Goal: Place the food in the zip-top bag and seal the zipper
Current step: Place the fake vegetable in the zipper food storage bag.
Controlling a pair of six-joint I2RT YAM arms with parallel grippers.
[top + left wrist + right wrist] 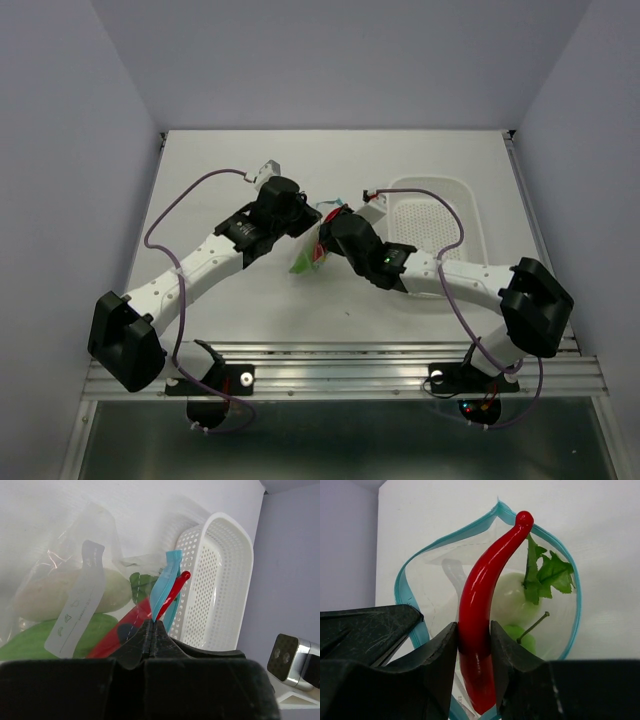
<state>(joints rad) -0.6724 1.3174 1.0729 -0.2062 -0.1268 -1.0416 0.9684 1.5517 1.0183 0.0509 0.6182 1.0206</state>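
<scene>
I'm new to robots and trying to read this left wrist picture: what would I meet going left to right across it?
white radish → its green top → blue zipper → white basket. The red chili overlaps the zipper, so it is left out.

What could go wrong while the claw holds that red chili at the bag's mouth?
The red chili, clamped in the right gripper, pokes its tip past the zipper; released so, it might block sealing. The left gripper pinches just one spot on the zip-top bag, which could slip free.
</scene>
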